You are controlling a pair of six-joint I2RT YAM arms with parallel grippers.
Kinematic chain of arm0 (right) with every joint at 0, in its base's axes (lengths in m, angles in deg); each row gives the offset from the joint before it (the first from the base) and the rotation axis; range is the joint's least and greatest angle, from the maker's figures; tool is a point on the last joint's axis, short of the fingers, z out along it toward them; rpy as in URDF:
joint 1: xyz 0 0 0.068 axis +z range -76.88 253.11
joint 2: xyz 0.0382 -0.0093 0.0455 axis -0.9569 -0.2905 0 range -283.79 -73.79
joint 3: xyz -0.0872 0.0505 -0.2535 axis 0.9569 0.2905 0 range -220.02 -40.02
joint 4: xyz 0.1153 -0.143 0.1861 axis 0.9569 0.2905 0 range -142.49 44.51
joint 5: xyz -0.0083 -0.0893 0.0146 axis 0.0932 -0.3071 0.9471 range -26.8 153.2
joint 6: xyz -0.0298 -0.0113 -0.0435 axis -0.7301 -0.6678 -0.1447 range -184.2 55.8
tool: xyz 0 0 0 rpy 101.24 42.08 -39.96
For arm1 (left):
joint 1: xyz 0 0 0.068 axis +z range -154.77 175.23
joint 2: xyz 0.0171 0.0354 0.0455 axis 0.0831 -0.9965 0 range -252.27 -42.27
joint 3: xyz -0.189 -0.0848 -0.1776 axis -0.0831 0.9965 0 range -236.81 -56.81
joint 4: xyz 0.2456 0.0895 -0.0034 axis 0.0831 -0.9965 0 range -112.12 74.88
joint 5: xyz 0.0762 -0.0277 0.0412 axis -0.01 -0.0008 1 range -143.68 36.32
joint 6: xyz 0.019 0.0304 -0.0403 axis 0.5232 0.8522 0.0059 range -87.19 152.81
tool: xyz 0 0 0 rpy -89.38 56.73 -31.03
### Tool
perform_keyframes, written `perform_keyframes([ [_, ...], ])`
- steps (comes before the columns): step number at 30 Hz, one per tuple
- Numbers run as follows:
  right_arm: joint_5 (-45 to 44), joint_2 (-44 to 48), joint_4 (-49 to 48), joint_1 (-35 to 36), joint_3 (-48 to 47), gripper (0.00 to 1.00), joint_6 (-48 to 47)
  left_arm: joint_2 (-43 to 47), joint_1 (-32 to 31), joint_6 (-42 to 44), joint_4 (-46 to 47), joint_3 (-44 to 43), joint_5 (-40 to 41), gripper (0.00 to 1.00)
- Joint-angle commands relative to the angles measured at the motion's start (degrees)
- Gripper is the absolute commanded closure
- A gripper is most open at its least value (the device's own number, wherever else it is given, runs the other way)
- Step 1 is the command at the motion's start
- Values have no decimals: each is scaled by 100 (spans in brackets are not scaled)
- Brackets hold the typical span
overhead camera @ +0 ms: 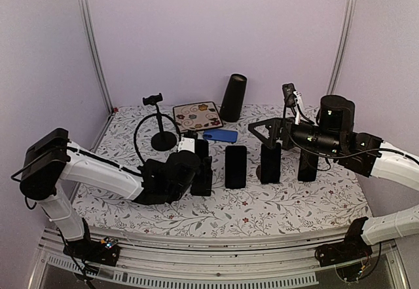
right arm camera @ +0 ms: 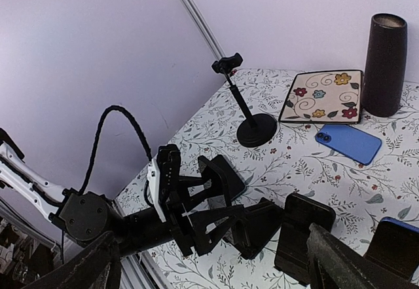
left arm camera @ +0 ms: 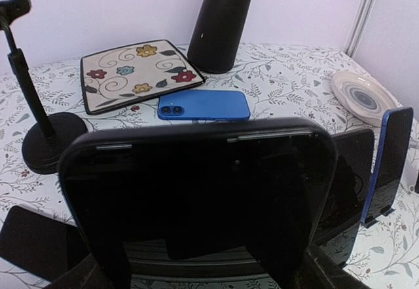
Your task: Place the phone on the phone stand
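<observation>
Pale lilac walls close in a table (overhead camera: pixel 294 204) under a flowered cloth, and from above it looks crowded. A tall stand (overhead camera: pixel 159 122) is at the back left. Beside it are a flowered mat (overhead camera: pixel 198 114) and a tall dark cylinder (overhead camera: pixel 233 97), with a blue phone (overhead camera: pixel 220 135) lying flat in front of them. The left gripper (overhead camera: pixel 200 156) sits low near the middle with a black phone (overhead camera: pixel 203 174) in it, and the stand for it is right below. The right gripper (overhead camera: pixel 260 126) hangs over the right half of the cloth, its jaws spread wide around nothing. From the left wrist, the black phone (left arm camera: pixel 196 197) fills the foreground. It looks clamped across its body between wide-set jaws, though the fingers are mostly hidden behind it. The tall stand (left arm camera: pixel 33 105) rises at the far left with its clip empty. From the right wrist, that arm's fingers (right arm camera: pixel 347 263) frame the bottom edge far apart, and the tall stand (right arm camera: pixel 245 115) is bare beyond the other arm. I'd say the pickup is done. What remains is lowering the phone onto the stand right beneath it and letting go.
</observation>
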Motion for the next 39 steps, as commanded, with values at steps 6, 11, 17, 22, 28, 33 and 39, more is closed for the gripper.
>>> perform_keyframes([
  [6, 40, -1, -8, 4, 71, 1, -14, -261, -55, -14, 473, 30, 174, 72],
  [11, 27, 6, 14, 2, 75, 1, -12, -390, -64, -67, 519, 30, 250, 71],
  [17, 27, 3, 47, 2, 73, 1, -16, -535, -112, -190, 551, 22, 375, 69],
  [22, 9, 48, 73, 2, 83, 1, -16, -620, -165, -199, 633, 56, 457, 67],
  [28, 17, 46, 93, 5, 69, 1, -24, -702, -181, -264, 641, 85, 488, 62],
  [33, 34, 44, 96, 5, 59, 1, -23, -742, -195, -303, 644, 109, 506, 54],
  [39, 19, 70, 126, 8, 60, 1, -16, -782, -211, -316, 643, 96, 509, 44],
])
